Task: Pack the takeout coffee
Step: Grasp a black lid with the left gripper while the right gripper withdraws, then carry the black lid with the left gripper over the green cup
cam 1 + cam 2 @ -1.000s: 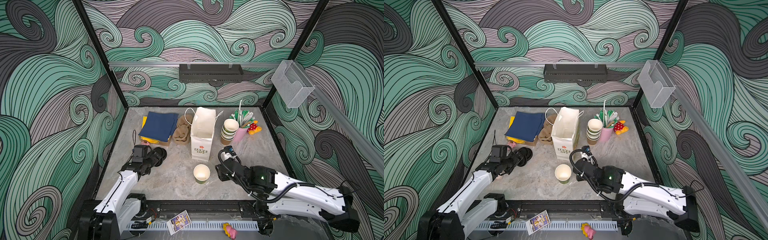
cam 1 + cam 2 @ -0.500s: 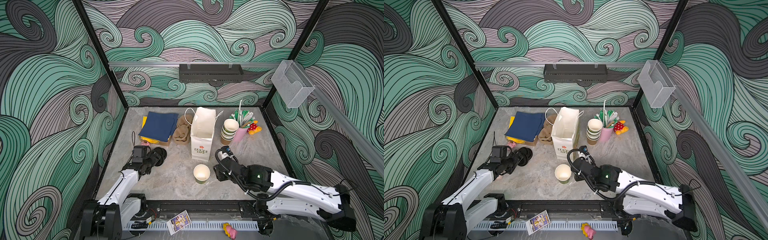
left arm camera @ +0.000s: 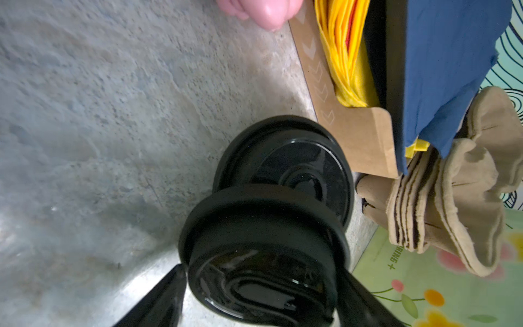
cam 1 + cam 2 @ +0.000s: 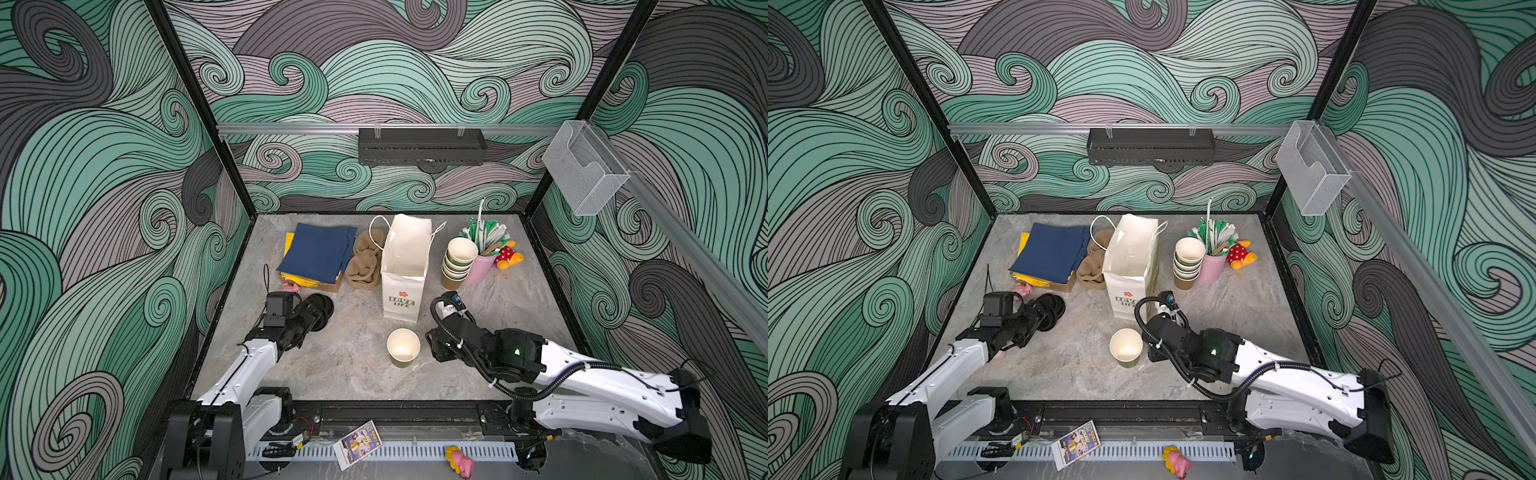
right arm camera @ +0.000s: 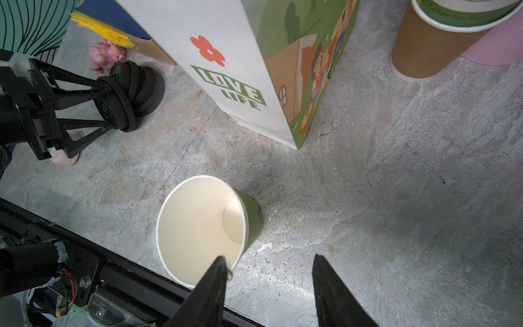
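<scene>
I'm looking into a small booth. The back wall (image 4: 374, 75), left wall (image 4: 83, 208) and right wall (image 4: 685, 124) are all covered in swirling waves of teal, mint, mauve and dark grey. Black posts (image 4: 199, 108) mark the corners. A silver rail (image 4: 291, 129) crosses the back wall and carries a black perforated shelf (image 4: 422, 145). A clear plastic holder (image 4: 582, 174) hangs on the right. The worktop (image 4: 345, 365) is grey, marble-veined stone, softly lit, with a white slotted strip (image 4: 415, 451) along its near edge.

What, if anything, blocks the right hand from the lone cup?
Likely nothing, so yes: the open right hand hangs close beside the upright cup, and the bag stands apart from it.
</scene>
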